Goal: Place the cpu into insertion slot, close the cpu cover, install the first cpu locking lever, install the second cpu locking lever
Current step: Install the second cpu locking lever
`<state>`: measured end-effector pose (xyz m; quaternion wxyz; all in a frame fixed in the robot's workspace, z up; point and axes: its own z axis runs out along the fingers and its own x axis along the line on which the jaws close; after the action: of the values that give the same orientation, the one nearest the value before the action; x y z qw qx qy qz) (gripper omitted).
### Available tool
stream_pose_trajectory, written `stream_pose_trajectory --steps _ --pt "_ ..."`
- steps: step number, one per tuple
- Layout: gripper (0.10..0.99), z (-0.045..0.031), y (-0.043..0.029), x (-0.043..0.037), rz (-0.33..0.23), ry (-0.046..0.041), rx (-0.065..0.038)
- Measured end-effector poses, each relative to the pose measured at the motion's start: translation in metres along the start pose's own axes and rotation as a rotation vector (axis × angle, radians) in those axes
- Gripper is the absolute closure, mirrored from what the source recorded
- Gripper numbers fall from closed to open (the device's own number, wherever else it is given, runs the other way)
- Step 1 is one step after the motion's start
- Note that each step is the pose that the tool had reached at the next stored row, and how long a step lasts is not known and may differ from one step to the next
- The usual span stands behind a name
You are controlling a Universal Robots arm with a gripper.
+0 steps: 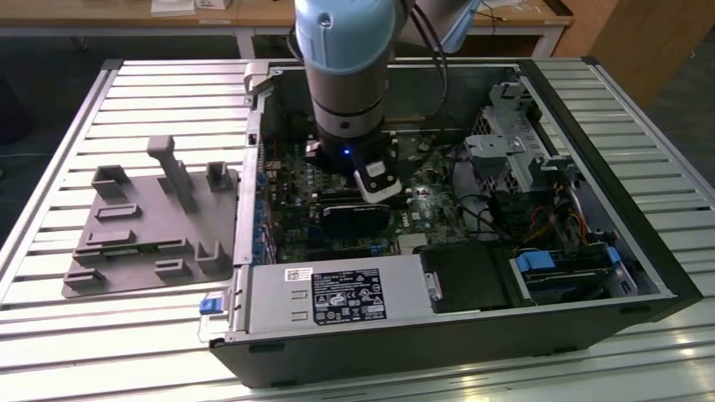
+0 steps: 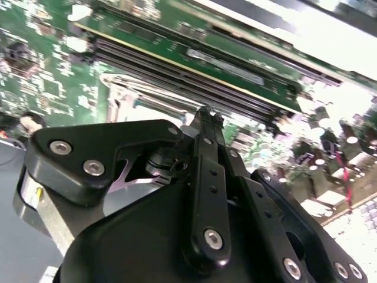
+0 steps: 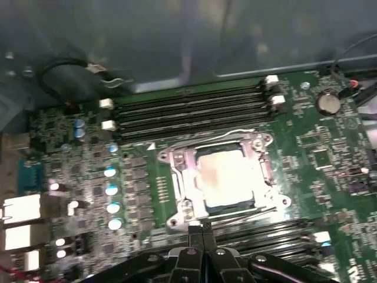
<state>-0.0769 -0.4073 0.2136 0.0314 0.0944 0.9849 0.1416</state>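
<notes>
We see the arm (image 1: 347,75) reaching down into an open computer case (image 1: 581,251) on a slatted metal table (image 1: 134,92). Beside the case, at the exterior view's left, lies a grey moulded fixture (image 1: 151,226) with upright pegs. Inside the case, cables (image 1: 558,222) and a metal drive cage (image 1: 508,138) crowd the side at the exterior view's right, well apart from the gripper (image 1: 378,186).

In the first wrist view the green board (image 3: 88,171) lies under the gripper (image 3: 202,227), with long black memory slots (image 3: 188,109) beyond the socket and more just at the fingertips. The slot (image 3: 179,177) has a shiny silver rim, and the cpu (image 3: 227,180), a pale flat square, sits in it just ahead of the fingertips. The cover (image 3: 262,171) frames the chip; whether it lies fully flat we cannot tell.

The black fingers (image 3: 207,231) are pressed together, holding nothing. In the second wrist view the gripper (image 2: 207,113) shows the same closed tips above the slot's rim.
</notes>
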Motion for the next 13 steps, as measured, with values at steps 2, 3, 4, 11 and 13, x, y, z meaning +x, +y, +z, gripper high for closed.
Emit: stream_pose_trajectory --steps 2,3,4,11,13 --pt "0.980 0.0004 0.0009 -0.0049 0.000 0.0001 0.000" --pt "0.980 0.0007 0.0014 -0.0067 0.000 0.0001 0.000" --pt "0.980 0.0008 0.0019 -0.0085 0.000 0.0002 0.000" --pt "0.980 0.0036 0.0095 -0.0214 0.000 -0.0007 0.010" --pt "0.980 0.0049 0.0137 -0.0229 0.000 -0.0014 0.016"
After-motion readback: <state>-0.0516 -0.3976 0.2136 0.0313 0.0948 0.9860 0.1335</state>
